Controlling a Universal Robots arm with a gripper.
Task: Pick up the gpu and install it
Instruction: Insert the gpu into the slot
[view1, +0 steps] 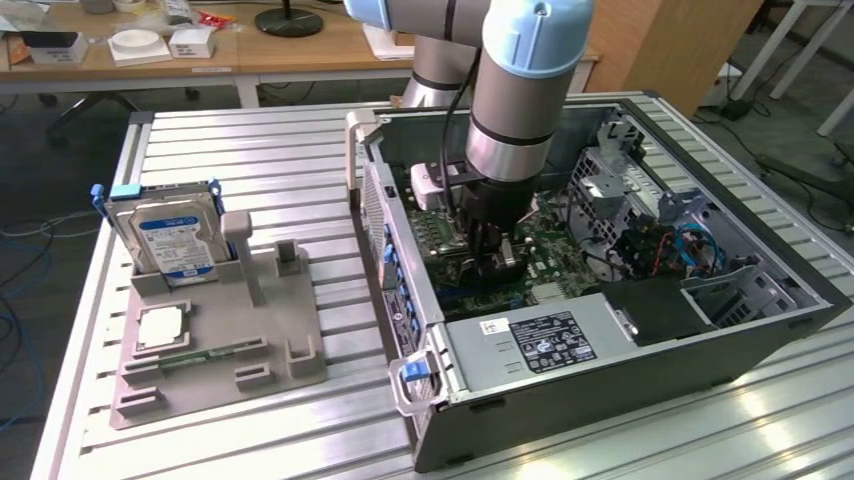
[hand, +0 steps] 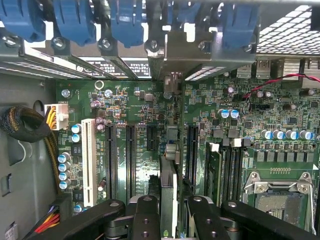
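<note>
A hard drive (view1: 167, 238) stands upright in the grey fixture tray (view1: 267, 350) on the slatted worktop (view1: 267, 150), beside the open computer case (view1: 801, 300).

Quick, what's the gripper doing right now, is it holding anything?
Gripper: closed on the gpu, holding the card edge-on above the motherboard inside the open computer case.

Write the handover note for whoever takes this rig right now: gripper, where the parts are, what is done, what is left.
Gripper: shut on the gpu, held edge-on, down inside the open computer case.
Gpu: over the motherboard, in line with its expansion slots; whether it has entered a slot cannot be told.
Done: gpu picked up and carried into the case.
Left: seating it.
On the parts tray: the hard drive and the small chip, untouched.
</note>
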